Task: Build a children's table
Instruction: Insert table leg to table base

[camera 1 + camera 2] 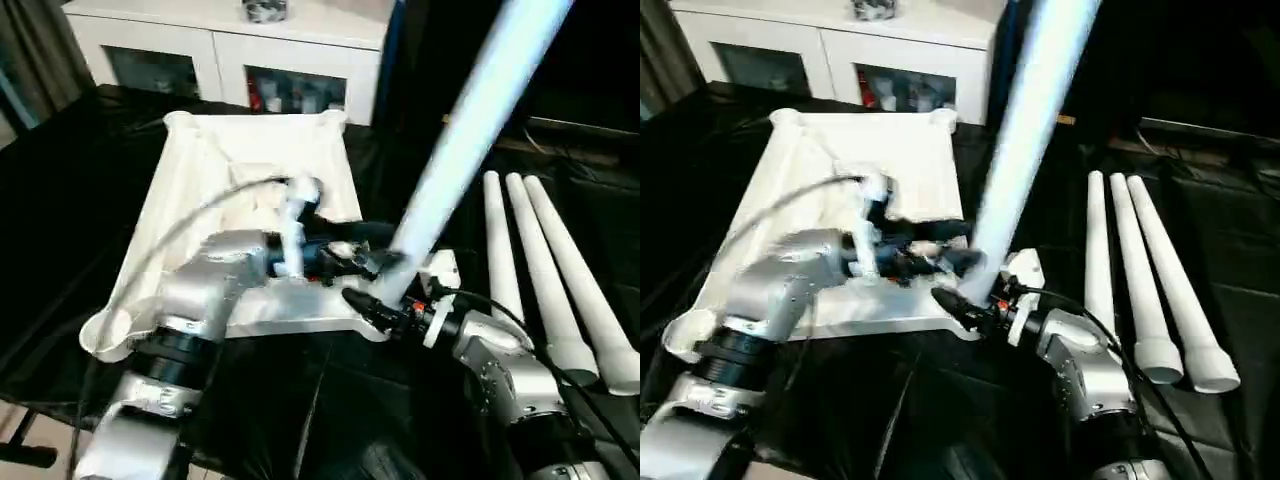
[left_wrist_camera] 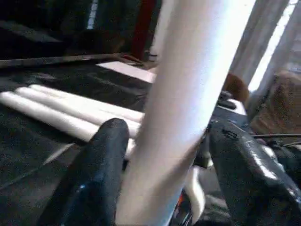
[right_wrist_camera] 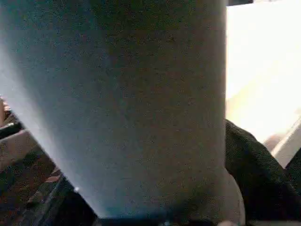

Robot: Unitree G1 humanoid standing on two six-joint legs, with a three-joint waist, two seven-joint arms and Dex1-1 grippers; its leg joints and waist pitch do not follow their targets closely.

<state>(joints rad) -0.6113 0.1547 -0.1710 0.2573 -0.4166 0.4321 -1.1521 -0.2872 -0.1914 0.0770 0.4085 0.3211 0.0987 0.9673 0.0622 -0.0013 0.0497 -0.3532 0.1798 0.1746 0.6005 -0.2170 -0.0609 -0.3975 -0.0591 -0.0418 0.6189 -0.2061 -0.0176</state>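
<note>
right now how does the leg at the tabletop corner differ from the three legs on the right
The raised leg stands tilted at the tabletop near corner; the three spare legs lie flat on the black cloth.
The raised leg sits between both grippers' fingers; the spare legs lie untouched, side by side.
All are long white tubes.

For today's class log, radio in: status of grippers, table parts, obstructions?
Right gripper around but not yet gripping raised leg at tabletop near corner. Left gripper straddles that leg, fingers apart. Three spare legs lie beside. Nothing obstructing.

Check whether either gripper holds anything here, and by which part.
The right gripper is around but not yet gripping the raised leg near its lower end, by the tabletop corner. The left gripper straddles that leg with a gap showing, jaws open.
</note>
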